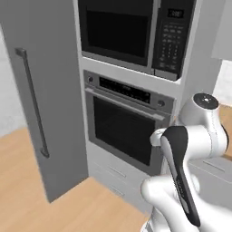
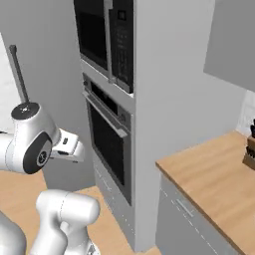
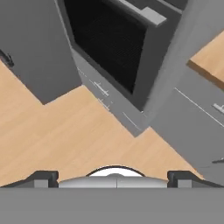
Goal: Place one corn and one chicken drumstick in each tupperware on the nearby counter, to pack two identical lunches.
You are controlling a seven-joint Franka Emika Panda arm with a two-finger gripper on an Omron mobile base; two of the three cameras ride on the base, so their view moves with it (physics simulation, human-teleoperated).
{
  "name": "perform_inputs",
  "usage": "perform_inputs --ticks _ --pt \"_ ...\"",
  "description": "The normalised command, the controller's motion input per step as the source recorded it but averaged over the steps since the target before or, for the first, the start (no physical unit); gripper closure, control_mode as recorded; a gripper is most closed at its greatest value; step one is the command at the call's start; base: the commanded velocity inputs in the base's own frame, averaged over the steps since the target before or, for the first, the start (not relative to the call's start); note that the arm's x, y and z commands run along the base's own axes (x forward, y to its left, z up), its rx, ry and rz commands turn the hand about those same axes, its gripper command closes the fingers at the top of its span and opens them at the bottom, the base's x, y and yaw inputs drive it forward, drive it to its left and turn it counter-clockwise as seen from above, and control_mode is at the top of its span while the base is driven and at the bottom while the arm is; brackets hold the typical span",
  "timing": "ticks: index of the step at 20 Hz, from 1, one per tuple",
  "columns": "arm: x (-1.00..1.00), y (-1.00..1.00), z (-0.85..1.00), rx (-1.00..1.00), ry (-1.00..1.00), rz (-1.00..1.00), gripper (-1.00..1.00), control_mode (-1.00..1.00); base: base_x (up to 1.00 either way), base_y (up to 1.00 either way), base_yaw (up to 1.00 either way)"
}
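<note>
Corn, drumsticks and tupperware are not found yet; the counter lies to the right. Gripper seems wide apart and empty, so the base must probably drive on first.

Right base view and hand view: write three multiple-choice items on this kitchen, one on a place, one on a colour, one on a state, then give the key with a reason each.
1. Where does the microwave sit?
A. directly above the wall oven
B. on the counter
C. on the floor

2. What colour is the counter top?
A. black
B. light-brown wood grain
C. white

3. How does the gripper stand?
A. shut on a corn cob
B. shut on nothing
C. open, holding nothing

Key:
1. A: in the right base view it is built into the tall grey column with the oven straight below it.
2. B: the worktop at the right shows pale brown grain over grey drawer fronts.
3. C: in the hand view the two fingertips stand far apart at the bottom, with bare floor between them.
</note>
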Motion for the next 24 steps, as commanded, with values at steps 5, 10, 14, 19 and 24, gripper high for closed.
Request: perform_inputs --ticks 5,10,14,19,24 --pt "0.0 0.0 0.0 0.0 0.0 0.0 -1.0 1.0 0.0 0.42 0.95" --pt "0.0 0.0 0.0 0.0 0.0 0.0 -1.0 1.0 0.0 0.39 0.91" --pt "0.0 0.0 0.0 0.0 0.0 0.0 -1.0 1.0 0.43 0.63 0.56" --pt "0.0 0.0 0.0 0.0 0.0 0.0 -1.0 1.0 1.0 0.28 0.28" --pt "0.0 0.0 0.0 0.0 0.0 0.0 -1.0 1.0 1.0 0.36 0.12"
